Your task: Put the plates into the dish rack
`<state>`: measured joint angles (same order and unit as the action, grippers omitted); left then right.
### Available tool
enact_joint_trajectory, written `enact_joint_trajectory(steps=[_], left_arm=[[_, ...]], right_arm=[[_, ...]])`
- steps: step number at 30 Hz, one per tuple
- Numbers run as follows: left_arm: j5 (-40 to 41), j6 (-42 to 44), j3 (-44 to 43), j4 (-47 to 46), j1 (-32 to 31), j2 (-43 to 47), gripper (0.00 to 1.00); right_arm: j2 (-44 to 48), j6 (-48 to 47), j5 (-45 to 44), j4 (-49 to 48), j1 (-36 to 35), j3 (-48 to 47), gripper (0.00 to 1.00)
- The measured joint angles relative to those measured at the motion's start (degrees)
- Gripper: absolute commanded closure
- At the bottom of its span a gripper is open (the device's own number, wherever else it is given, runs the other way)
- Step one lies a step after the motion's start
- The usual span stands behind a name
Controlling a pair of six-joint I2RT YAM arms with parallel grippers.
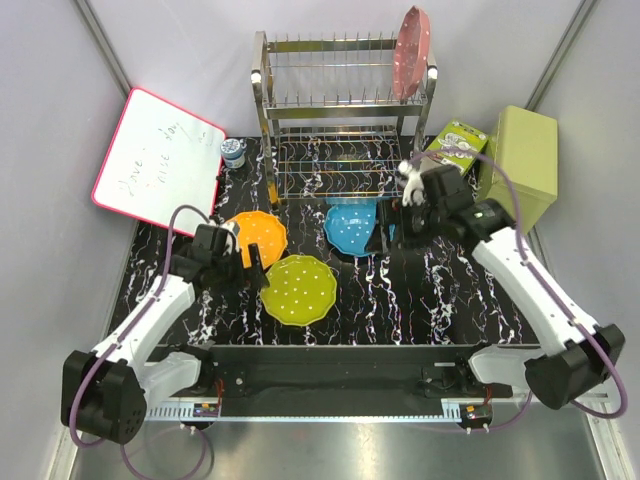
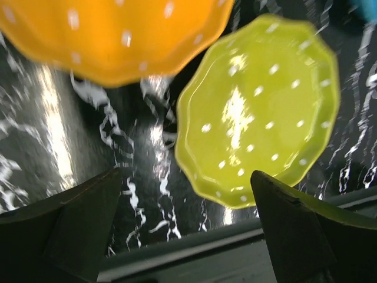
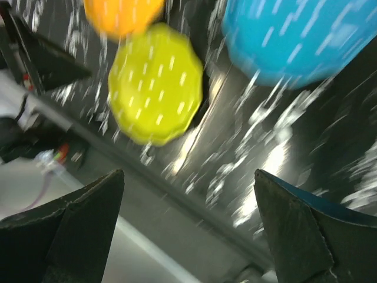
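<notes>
Top external: round pink plastic plate [image 1: 412, 52] sits in chrome wire dish rack [image 1: 340, 130]. Left gripper [image 1: 255, 268] and right gripper [image 1: 392, 228] gape empty; right likely takes round blue plastic plate [image 1: 350, 228] next.

The whiteboard [image 1: 158, 163] leaning at the desk's far left carries faint handwriting, possibly "Have a nice day". Print on the small green carton [image 1: 456, 143] is too small to read.

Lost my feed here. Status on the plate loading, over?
Left tool open, right tool open, both empty. Pink plate standing in dish rack top tier. Orange plate, yellow-green plate, blue plate on table. No obstruction seen.
</notes>
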<state>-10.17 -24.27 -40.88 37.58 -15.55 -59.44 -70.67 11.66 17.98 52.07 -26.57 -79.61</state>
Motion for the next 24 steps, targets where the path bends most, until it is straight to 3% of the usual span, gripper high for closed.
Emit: enact_joint_trajectory(steps=[4, 10, 19, 24], left_arm=[[-2.05, -3.02, 4.92, 0.24, 0.24, -0.33, 0.1], [-4.68, -6.51, 7.37, -2.91, 0.24, -2.95, 0.14], [-7.56, -10.75, 8.37, -13.66, -1.36, -12.39, 0.24], [-8.07, -11.65, 8.41, -18.53, -4.42, -14.32, 0.28]], right_arm=[[-1.79, 9.09, 8.83, -4.66, 0.66, 13.31, 0.08], [-1.64, 22.16, 15.08, -17.07, 0.76, 27.74, 0.12], [-7.54, 33.94, 15.69, -33.86, 1.42, 37.4, 0.13], [-10.69, 37.22, 14.12, -39.67, 1.44, 38.93, 0.19]])
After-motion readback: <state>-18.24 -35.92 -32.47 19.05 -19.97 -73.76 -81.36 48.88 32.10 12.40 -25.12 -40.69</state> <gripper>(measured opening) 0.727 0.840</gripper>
